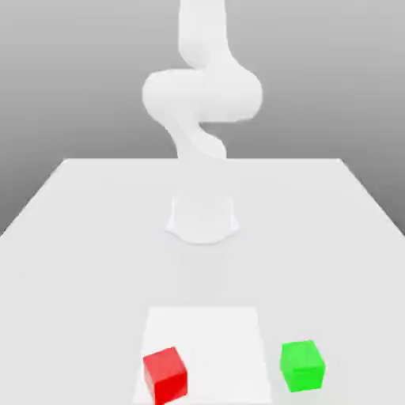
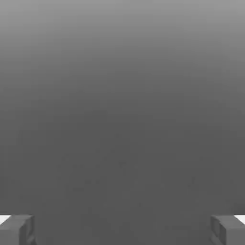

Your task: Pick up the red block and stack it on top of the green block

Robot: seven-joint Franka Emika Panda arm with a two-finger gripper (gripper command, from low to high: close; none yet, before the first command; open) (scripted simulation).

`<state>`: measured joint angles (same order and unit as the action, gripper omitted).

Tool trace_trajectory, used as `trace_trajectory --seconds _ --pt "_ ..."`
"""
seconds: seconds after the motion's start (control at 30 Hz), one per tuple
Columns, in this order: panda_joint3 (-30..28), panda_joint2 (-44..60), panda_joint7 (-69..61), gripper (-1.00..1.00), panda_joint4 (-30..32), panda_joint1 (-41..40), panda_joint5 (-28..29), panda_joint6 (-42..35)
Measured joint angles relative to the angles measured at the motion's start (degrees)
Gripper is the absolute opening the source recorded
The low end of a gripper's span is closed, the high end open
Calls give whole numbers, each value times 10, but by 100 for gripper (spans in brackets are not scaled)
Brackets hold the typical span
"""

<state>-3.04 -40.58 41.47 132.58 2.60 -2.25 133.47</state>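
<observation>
The red block (image 1: pixel 165 374) lies near the table's front edge, on the exterior view's left corner of a lighter white square patch (image 1: pixel 207 340). Apart from it, toward the exterior view's right and just off that patch, sits the green block (image 1: pixel 302 365). In the exterior view the arm (image 1: pixel 202 95) rises from its base and leaves the frame at the top, so the hand is out of sight there. The hand view shows my gripper (image 2: pixel 122 232) open, its fingertips (image 2: pixel 16 229) far apart with nothing between them, and only plain grey beyond; neither block appears in it.
The arm's round white base (image 1: pixel 202 220) stands at the middle of the white table (image 1: pixel 79 237). The table's far edge runs behind it, with a grey backdrop beyond.
</observation>
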Motion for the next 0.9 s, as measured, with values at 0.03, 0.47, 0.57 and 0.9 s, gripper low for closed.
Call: trace_trajectory --seconds 0.03,0.47,0.57,0.9 --pt "-13 23 -19 0 3 11 -10 7" --pt "-115 299 -244 0 44 98 -125 92" --pt "-121 360 -286 0 54 100 -138 113" --pt "-140 531 -347 0 89 95 -76 203"
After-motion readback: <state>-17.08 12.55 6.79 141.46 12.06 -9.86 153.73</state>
